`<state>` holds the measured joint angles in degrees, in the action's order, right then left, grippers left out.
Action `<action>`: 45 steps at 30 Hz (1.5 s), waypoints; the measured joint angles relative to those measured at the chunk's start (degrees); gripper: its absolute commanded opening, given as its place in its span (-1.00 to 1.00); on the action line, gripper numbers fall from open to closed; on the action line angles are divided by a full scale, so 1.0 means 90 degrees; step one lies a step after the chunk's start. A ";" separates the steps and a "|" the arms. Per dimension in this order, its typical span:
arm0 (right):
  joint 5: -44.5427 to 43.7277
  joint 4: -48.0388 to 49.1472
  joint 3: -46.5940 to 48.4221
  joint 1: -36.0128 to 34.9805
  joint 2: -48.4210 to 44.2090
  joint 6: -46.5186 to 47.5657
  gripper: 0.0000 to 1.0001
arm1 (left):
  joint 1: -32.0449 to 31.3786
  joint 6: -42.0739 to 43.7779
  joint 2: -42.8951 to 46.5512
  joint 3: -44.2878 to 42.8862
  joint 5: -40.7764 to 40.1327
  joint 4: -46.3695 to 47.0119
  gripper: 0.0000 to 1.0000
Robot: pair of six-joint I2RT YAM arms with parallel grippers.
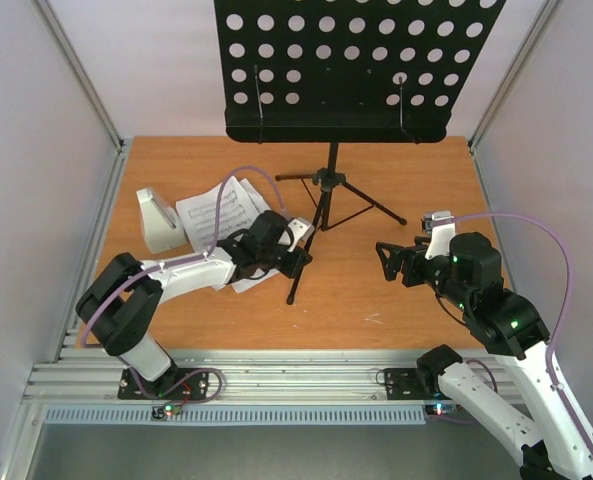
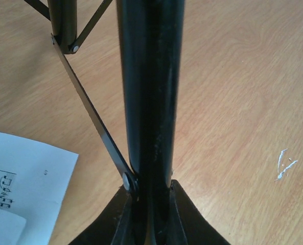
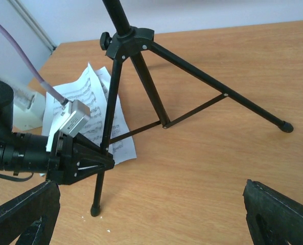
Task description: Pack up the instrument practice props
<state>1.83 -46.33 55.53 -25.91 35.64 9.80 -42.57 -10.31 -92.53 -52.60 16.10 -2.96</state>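
The music stand [image 1: 336,128] is black. Its wide perforated desk has a folded lip along the lower edge, and a slim pole runs down to a tripod of three thin tube legs braced by flat struts. It stands upright at the middle of the orange wooden tabletop [image 1: 376,320], with the desk towards the far side.

The left pincer [image 1: 298,258] is closed narrow on the stand's near-left leg. In the left wrist view the black tube runs straight up between the two dark fingers [image 2: 184,219], which press it from either side where a strut is riveted on. From the right wrist view the same pincer [image 3: 108,161] clamps that leg partway down, above its rubber foot.

The right pincer [image 1: 384,262] is spread wide and holds nothing. It hovers to the right of the tripod, pointing at it and apart from every leg.

White sheet-music pages [image 1: 216,212] lie fanned on the tabletop just left of the gripped leg, partly under the left arm. A pale grey metronome [image 1: 158,222] sits beside their left edge.
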 measured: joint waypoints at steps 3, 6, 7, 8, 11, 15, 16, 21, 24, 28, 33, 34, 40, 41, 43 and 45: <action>-0.0010 0.0007 -0.0019 0.0000 -0.0002 -0.0041 0.97 | -0.0187 -0.0131 0.0053 0.0073 -0.0189 0.0068 -0.99; -0.0063 0.0036 -0.0124 0.0000 0.0000 -0.0100 0.97 | -0.0369 -0.0316 0.0085 0.0136 -0.0423 0.0172 -0.99; -0.0078 0.0049 -0.0163 0.0000 0.0002 -0.0114 0.97 | -0.0447 -0.0401 0.0087 0.0153 -0.0517 0.0214 -0.99; -0.0083 0.0049 -0.0187 0.0000 0.0005 -0.0121 0.97 | -0.0510 -0.0478 0.0087 0.0160 -0.0585 0.0245 -0.99; -0.0092 0.0070 -0.0209 0.0000 0.0061 -0.0170 0.97 | -0.0835 -0.0797 0.0085 0.0170 -0.0906 0.0313 -0.99; -0.0163 0.0148 -0.0226 0.0000 0.0165 -0.0255 0.97 | -0.1222 -0.1190 0.0063 0.0160 -0.1265 0.0350 -0.99; -0.0180 0.0194 -0.0243 0.0000 0.0185 -0.0277 0.97 | -0.1321 -0.1314 0.0046 0.0138 -0.1348 0.0347 -0.99; -0.0216 0.0444 -0.0384 0.0000 0.0255 -0.0435 0.97 | -0.1702 -0.1817 -0.0126 -0.0056 -0.1685 0.0328 -0.99; -0.0209 0.0631 -0.0457 0.0000 0.0342 -0.0554 0.97 | -0.1940 -0.2069 -0.0267 -0.0221 -0.1829 0.0296 -0.89; -0.0109 0.0945 -0.0588 0.0000 0.0410 -0.0685 0.95 | -0.2096 -0.2263 -0.0328 -0.0291 -0.1875 0.0279 -0.22; -0.0024 0.1263 -0.0634 0.0000 0.0379 -0.0707 0.88 | -0.2140 -0.2375 -0.0112 -0.0291 -0.2040 0.0053 0.54; -0.0017 0.1314 -0.0634 0.0000 0.0352 -0.0704 0.85 | -0.2144 -0.2324 -0.0010 -0.0287 -0.2113 -0.0027 0.64; 0.0051 0.1775 -0.0704 0.0000 0.0134 -0.0636 0.69 | -0.2106 -0.2035 0.1127 -0.0148 -0.2834 -0.0437 0.90; 0.0066 0.1889 -0.0707 0.0000 0.0126 -0.0612 0.64 | -0.2067 -0.1948 0.1341 -0.0114 -0.2912 -0.0503 0.91; 0.0087 0.2161 -0.0719 0.0000 0.0182 -0.0542 0.53 | -0.1909 -0.1780 0.1746 -0.0039 -0.3041 -0.0631 0.91; 0.0092 0.2504 -0.0748 0.0000 0.0350 -0.0500 0.46 | -0.1598 -0.1651 0.2072 0.0083 -0.3060 -0.0704 0.91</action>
<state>2.66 -23.79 48.80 -25.91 38.79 5.30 -56.95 -25.17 -73.89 -51.86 -11.44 -9.30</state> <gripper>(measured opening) 0.779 0.954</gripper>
